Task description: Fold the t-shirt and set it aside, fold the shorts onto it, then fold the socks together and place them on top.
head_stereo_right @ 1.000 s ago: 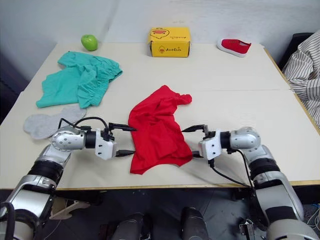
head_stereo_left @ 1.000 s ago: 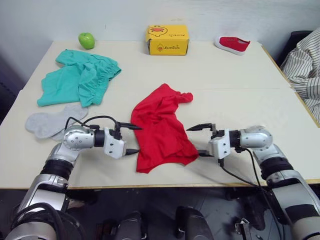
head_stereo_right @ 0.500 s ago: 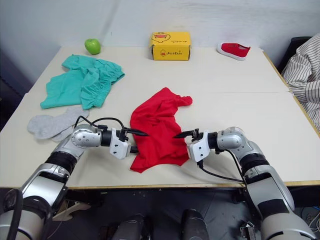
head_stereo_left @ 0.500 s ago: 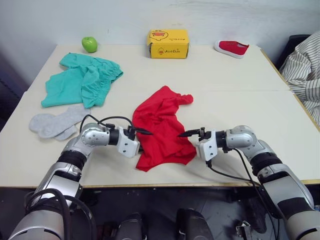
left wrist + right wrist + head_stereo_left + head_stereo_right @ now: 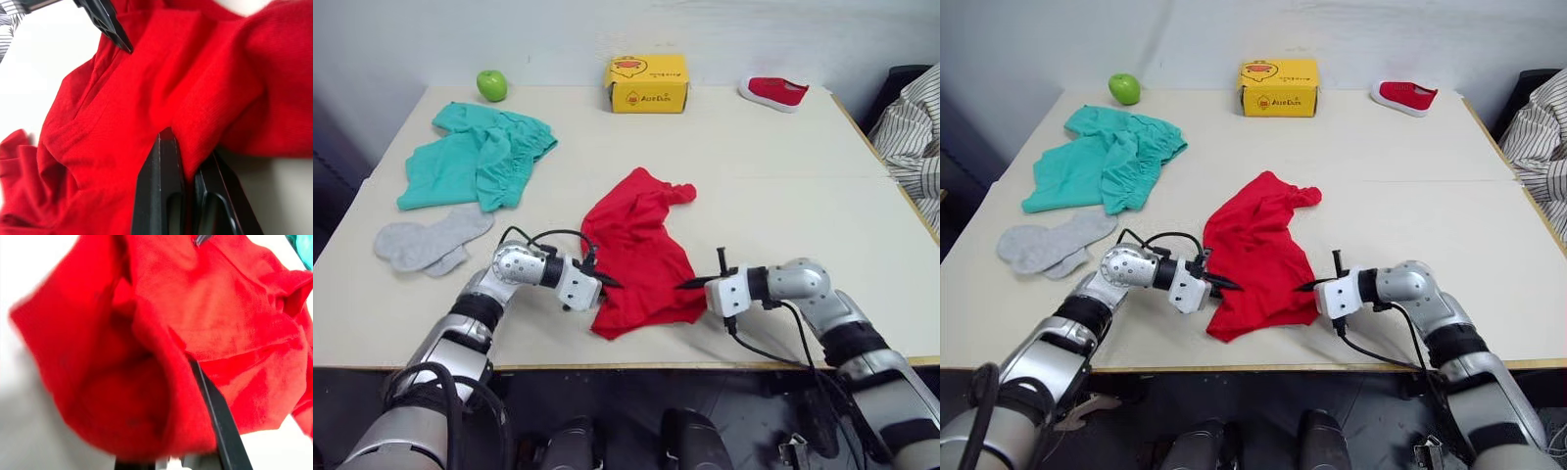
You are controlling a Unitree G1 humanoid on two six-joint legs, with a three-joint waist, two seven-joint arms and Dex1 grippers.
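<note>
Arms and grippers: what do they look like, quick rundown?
Both arms have silver-grey metal shells with black joint bands. Each wrist ends in a rounded silver housing and a white block, carrying the left gripper and right gripper, each with two slim, pointed black fingers. A loose black cable loops over each wrist.

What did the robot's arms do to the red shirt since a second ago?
Both tools closed in on the t-shirt from its two sides. The left tool, open before, has pinched shut on the shirt's near left edge. The right tool has pushed its fingers into the near right edge. The shorts, socks, apple, yellow box and shoe stayed put.
</note>
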